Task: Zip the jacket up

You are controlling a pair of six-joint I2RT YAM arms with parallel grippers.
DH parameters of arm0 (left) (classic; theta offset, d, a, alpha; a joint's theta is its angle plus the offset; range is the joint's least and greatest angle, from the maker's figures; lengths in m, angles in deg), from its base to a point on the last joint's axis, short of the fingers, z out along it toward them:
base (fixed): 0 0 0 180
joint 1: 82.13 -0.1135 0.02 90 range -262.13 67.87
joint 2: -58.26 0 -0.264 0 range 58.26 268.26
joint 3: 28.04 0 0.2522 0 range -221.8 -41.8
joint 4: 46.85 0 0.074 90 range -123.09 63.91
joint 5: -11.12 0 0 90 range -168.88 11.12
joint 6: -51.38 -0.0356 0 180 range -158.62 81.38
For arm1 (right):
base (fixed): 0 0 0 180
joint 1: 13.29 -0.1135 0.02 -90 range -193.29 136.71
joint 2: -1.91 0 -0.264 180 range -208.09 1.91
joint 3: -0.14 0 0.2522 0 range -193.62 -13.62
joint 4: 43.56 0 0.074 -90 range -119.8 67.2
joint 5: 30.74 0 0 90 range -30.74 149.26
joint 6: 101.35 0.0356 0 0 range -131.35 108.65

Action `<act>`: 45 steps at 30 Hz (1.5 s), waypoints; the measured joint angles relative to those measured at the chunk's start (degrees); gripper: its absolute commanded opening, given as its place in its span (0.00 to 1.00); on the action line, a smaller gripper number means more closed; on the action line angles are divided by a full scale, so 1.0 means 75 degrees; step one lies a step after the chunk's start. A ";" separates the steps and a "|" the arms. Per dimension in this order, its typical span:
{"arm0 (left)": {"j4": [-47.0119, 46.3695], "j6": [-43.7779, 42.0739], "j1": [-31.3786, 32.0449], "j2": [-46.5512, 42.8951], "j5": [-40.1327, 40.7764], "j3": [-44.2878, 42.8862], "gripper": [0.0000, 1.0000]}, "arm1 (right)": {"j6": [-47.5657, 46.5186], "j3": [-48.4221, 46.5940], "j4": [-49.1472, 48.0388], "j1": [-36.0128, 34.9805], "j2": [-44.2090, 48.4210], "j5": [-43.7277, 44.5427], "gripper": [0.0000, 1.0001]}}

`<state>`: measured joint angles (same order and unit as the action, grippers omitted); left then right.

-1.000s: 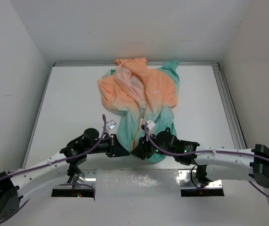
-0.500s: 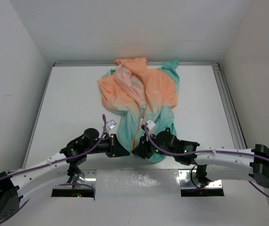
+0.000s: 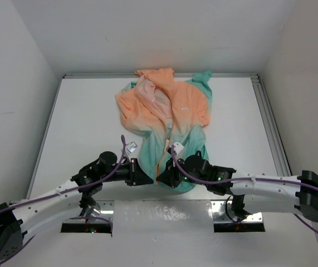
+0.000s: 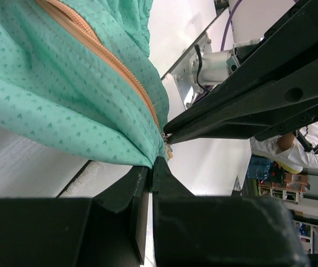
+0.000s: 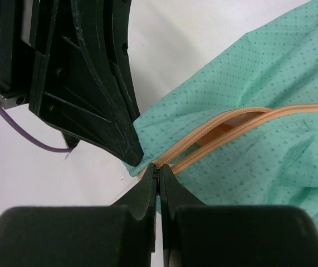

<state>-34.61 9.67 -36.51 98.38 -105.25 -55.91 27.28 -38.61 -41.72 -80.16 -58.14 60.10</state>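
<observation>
The jacket [image 3: 170,111] lies on the tabletop [image 3: 81,122] — at the bottom end of its zipper [image 5: 242,115] my left claw [image 4: 150,167] pinches the jacket tight and my right claw [image 5: 157,169] is clamped on the zipper — so I think zipping starts now, with a slow pull up next.

We find bare surface [image 3: 86,122] beside the jacket [image 3: 167,111] (walls [image 3: 25,83] beyond); left fingers [image 3: 146,178] and right fingers [image 3: 163,179] crowd its near hem.

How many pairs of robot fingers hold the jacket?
2. The left gripper pinches the thin peach-and-mint jacket at its teal bottom corner; the right gripper pinches the orange zipper's lower end.
</observation>
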 measured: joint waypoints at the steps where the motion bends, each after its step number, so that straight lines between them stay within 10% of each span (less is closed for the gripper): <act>1: -0.0003 0.0000 0.0000 0.0000 -0.0003 0.0000 0.00 | -0.0003 0.0000 0.0000 0.0000 0.0012 0.0012 0.00; 40: 0.1839 -0.0956 -0.0105 -0.1215 0.1309 -0.0839 0.00 | -0.0851 -0.1722 0.0379 0.0315 -0.1443 0.1218 0.00; 45: 0.2311 -0.0988 -0.0087 -0.1096 0.1425 -0.0953 0.33 | -0.0694 -0.1259 0.0055 0.0495 -0.1402 0.1125 0.00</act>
<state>-17.27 2.26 -37.16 90.16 -94.57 -63.05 22.08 -48.06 -41.31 -76.44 -68.66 68.54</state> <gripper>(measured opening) 0.189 0.002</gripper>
